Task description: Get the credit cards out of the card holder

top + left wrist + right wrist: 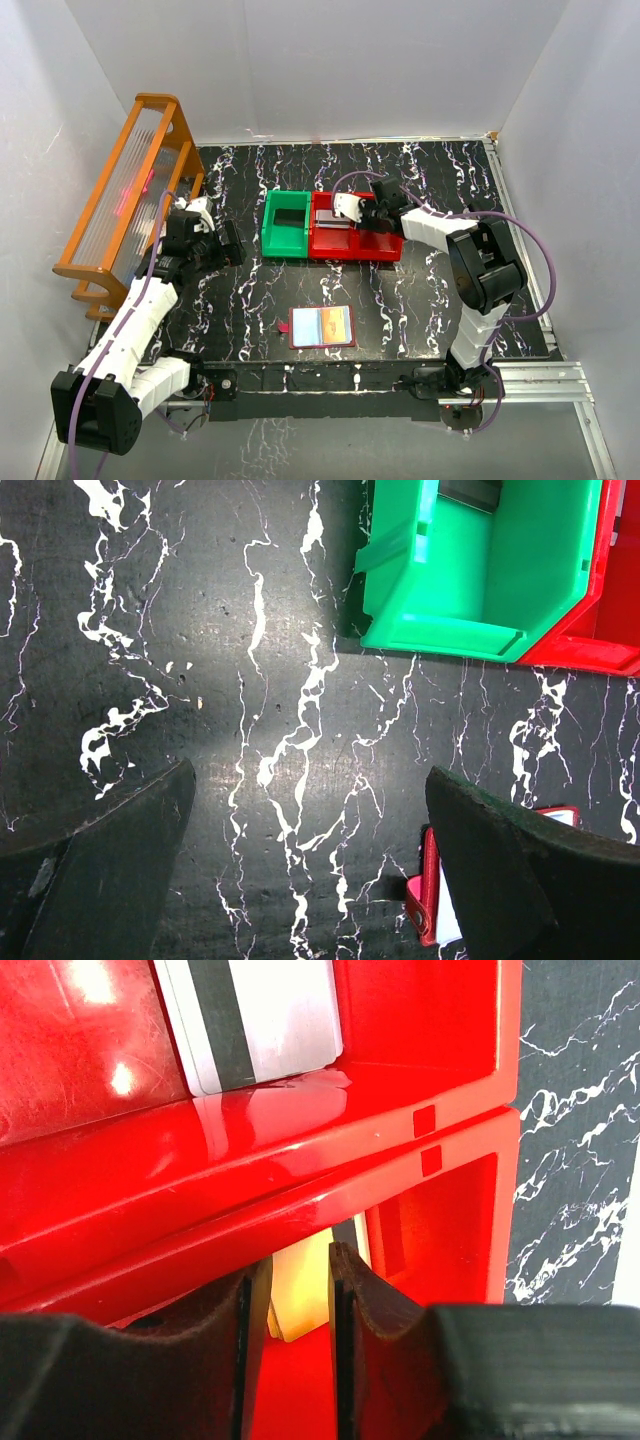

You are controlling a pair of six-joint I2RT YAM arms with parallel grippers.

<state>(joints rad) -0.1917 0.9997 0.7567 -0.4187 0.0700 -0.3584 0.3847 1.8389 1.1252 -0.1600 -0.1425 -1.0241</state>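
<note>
The card holder lies open on the black marbled table near the front, a colourful card face showing in its sleeve. Its red edge and snap tab peek out beside my left gripper's right finger. My left gripper hovers wide open over bare table, holding nothing. My right gripper is down inside the right red bin, jaws a little apart. A pale yellow credit card lies beyond the gap, face on. A silver credit card with a black stripe rests in the other red bin.
A green bin stands to the left of the two red bins at mid-table. An orange rack leans at the far left. White walls close in the table on three sides.
</note>
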